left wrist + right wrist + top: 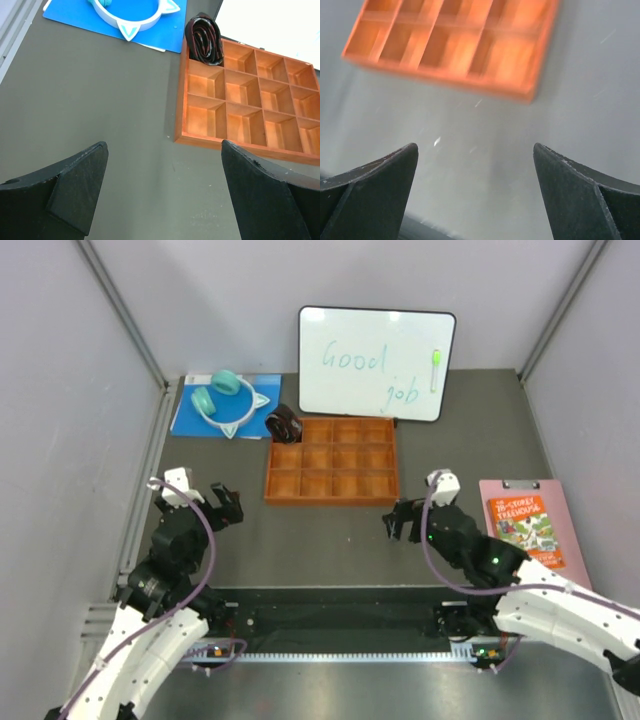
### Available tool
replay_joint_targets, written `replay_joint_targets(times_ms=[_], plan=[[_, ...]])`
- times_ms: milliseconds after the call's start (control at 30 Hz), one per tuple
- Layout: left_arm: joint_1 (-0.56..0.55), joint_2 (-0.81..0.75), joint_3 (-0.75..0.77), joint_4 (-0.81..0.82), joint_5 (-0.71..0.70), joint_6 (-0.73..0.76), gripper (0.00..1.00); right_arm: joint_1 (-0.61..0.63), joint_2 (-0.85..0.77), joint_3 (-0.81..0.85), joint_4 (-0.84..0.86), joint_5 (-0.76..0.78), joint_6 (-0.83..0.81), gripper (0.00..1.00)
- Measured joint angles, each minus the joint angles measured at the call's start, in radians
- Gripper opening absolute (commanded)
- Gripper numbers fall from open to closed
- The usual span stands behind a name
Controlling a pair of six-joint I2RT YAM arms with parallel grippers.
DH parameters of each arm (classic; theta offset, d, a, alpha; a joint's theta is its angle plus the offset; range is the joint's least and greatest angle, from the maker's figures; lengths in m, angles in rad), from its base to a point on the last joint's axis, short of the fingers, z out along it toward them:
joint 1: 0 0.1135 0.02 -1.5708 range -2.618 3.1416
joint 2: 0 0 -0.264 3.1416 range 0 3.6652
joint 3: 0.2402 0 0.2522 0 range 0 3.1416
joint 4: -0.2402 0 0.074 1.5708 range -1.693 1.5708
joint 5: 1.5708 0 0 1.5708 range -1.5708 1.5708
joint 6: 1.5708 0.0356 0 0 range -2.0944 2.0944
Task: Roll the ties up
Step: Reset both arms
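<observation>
The tie (284, 424) is a dark rolled coil standing on edge in the upper-left corner cell of the tray (330, 501), poking above the rim. In the left wrist view its oval runs long from top to bottom of the frame, slanting slightly toward lower right. The left hand (226, 504) at lower left and the right hand (400, 521) at lower right hover over the table (330, 550) below the tray, both spread wide and holding nothing.
</observation>
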Motion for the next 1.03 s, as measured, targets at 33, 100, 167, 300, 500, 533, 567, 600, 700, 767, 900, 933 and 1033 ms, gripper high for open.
replay_joint_targets(times_ms=[33, 100, 167, 300, 500, 533, 567, 600, 700, 767, 900, 933, 1033], plan=[[0.0, -0.005, 0.0, -0.002, -0.001, -0.002, 0.99, 0.0, -0.048, 0.0, -0.004, 0.036, -0.042, 0.99], [0.0, -0.009, 0.0, -0.003, -0.002, -0.002, 0.99, 0.0, -0.115, -0.001, -0.023, 0.107, -0.111, 0.99], [0.0, -0.009, 0.0, -0.003, 0.0, -0.002, 0.99, 0.0, -0.16, -0.001, -0.05, 0.17, -0.144, 0.99], [0.0, -0.009, 0.0, -0.005, 0.013, -0.002, 0.99, 0.0, -0.243, -0.001, -0.125, 0.294, -0.15, 0.99], [0.0, -0.009, 0.0, -0.005, 0.043, -0.002, 0.99, 0.0, -0.276, 0.003, -0.187, 0.429, -0.137, 0.99], [0.0, -0.009, 0.0, -0.005, 0.046, -0.002, 0.99, 0.0, -0.276, 0.005, -0.198, 0.456, -0.138, 0.99], [0.0, -0.009, 0.0, -0.005, 0.049, -0.002, 0.99, 0.0, -0.276, 0.006, -0.206, 0.482, -0.136, 0.99], [0.0, -0.009, 0.0, -0.006, 0.051, -0.002, 0.99, 0.0, -0.276, 0.006, -0.216, 0.52, -0.131, 0.99], [0.0, -0.009, 0.0, -0.01, 0.052, -0.001, 0.99, 0.0, -0.283, 0.005, -0.253, 0.639, -0.105, 0.99], [0.0, -0.003, 0.002, -0.016, 0.046, -0.003, 0.99, 0.0, -0.307, 0.003, -0.261, 0.689, -0.098, 0.99], [0.0, 0.019, 0.008, -0.024, 0.049, -0.002, 0.99, 0.0, -0.385, -0.02, -0.254, 0.735, -0.082, 0.99], [0.0, 0.024, 0.009, -0.024, 0.05, -0.001, 0.99, 0.0, -0.401, -0.031, -0.251, 0.74, -0.079, 0.99], [0.0, 0.03, 0.009, -0.024, 0.062, 0.005, 0.99, 0.0, -0.428, -0.064, -0.24, 0.743, -0.075, 0.99]])
